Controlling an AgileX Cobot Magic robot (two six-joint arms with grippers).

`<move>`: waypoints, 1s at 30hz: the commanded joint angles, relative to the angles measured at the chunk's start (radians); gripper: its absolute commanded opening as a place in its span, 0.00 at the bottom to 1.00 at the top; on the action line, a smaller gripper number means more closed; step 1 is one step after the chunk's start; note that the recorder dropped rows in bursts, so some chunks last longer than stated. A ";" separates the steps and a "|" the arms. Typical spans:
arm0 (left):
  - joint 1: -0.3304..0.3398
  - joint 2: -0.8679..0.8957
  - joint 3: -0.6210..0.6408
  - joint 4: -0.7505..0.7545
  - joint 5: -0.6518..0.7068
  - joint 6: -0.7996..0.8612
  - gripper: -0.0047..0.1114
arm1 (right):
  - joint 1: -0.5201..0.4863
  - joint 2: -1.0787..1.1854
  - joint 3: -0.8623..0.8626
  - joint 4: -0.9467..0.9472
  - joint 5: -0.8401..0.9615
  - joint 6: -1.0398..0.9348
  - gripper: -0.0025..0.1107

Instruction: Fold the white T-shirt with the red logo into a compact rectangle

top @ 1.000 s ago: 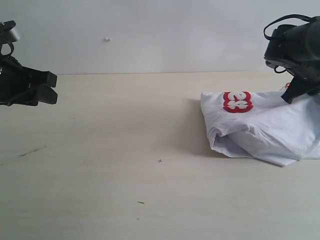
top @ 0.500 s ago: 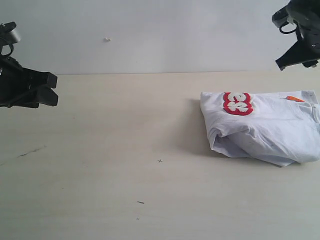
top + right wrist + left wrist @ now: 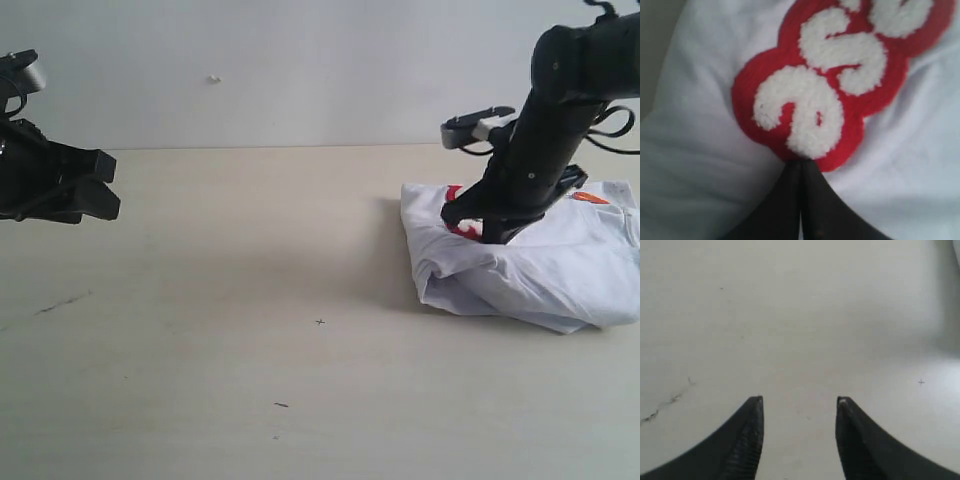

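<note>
Matte black throughout; left arm blocky and angular, with a small silver-grey cap up top; left fingers wedge-shaped, curving to blunt tips, inner faces finely ribbed; right arm thick, rounded, tubular; thin black cables looped alongside; pale grey block jutting at the wrist; right fingers smooth, dark, tapering narrow.

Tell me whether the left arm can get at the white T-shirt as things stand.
Doubtful. The left gripper hangs open across the table from the white T-shirt; nothing lies between, but the shut right gripper sits on the shirt's nearer end, at the red logo.
</note>
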 commanded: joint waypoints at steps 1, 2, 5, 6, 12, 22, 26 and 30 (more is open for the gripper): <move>0.000 -0.011 0.002 -0.012 0.005 0.005 0.43 | 0.060 0.048 0.045 0.019 -0.009 -0.006 0.02; 0.000 -0.011 0.002 -0.012 0.005 0.005 0.43 | 0.072 0.057 0.056 0.022 -0.011 -0.006 0.02; 0.000 -0.011 0.002 -0.021 0.005 0.006 0.43 | 0.120 0.077 0.089 0.062 -0.014 -0.006 0.02; 0.000 -0.011 0.002 -0.025 0.005 0.006 0.43 | 0.134 0.082 0.096 0.063 -0.014 -0.006 0.02; 0.000 -0.011 0.002 -0.039 0.005 0.006 0.43 | 0.158 0.058 0.105 0.063 -0.011 0.001 0.02; 0.000 -0.011 0.002 -0.092 -0.013 0.047 0.43 | 0.146 -0.151 0.105 -0.034 -0.171 0.153 0.04; 0.000 -0.011 0.002 -0.094 -0.004 0.056 0.43 | 0.137 -0.122 0.105 -0.315 -0.171 0.465 0.12; 0.000 -0.011 0.002 -0.094 -0.004 0.056 0.43 | 0.137 -0.039 0.105 -0.393 -0.149 0.530 0.14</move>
